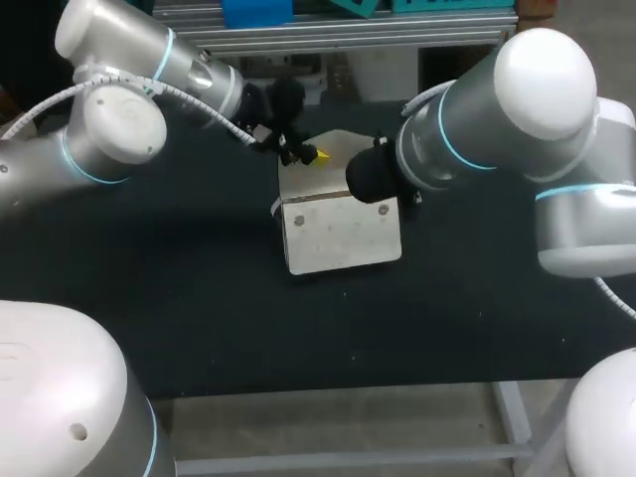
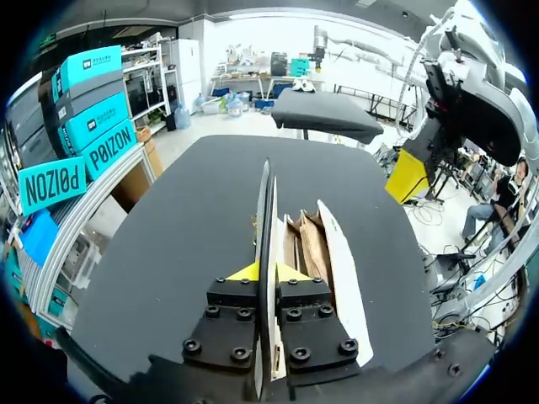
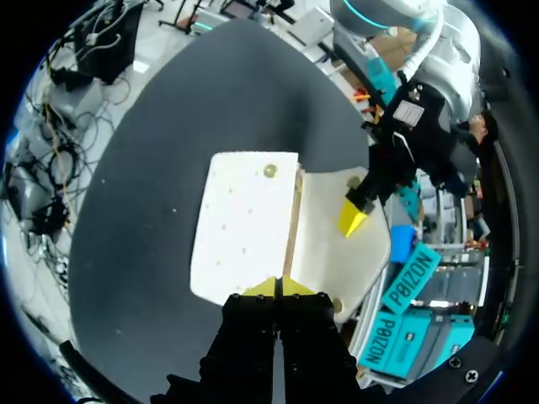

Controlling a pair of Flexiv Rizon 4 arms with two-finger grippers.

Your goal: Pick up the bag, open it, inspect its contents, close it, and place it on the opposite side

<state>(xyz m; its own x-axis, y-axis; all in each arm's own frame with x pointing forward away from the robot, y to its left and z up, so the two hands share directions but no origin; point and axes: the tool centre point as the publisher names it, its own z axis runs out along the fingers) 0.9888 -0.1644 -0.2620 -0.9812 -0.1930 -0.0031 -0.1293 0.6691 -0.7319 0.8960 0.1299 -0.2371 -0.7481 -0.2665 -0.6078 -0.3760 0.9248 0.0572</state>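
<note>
A white bag stands on the black table, its flap lifted at the back. My left gripper is shut on the flap's edge. In the left wrist view the flap runs edge-on between the yellow tips of the left gripper, and the bag's brown lining shows beside it. My right gripper is shut on the bag's rim, where the front panel meets the flap. The left gripper shows ahead over the flap. In the head view my right wrist hides its fingers.
Both arms meet over the bag at the table's far middle. Black tabletop lies on every side of the bag, with the table's front edge nearest the camera. Nothing else stands on the table.
</note>
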